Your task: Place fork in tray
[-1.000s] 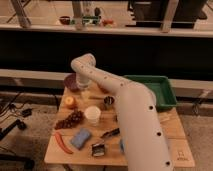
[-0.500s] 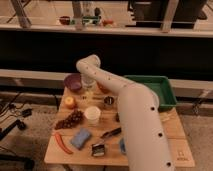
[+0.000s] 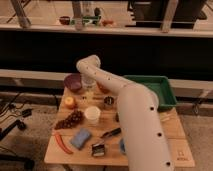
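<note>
Pincer [image 3: 89,92], grip state indiscernible, just beside round purple bowl [image 3: 73,81]; green rectangular plastic tray [image 3: 167,92] rightward, half-hidden behind white arm [image 3: 135,115].

Robot arm [image 3: 125,95]: bend shifted slightly toward 3 o'clock since a second ago, with little further change over the last half second. Gripper [image 3: 89,86]: carried the same way, now hanging below the bend, just at 3 o'clock of the purple bowl [image 3: 73,81]. Same purple bowl: earlier partly covered by the arm, now showing almost whole.
</note>
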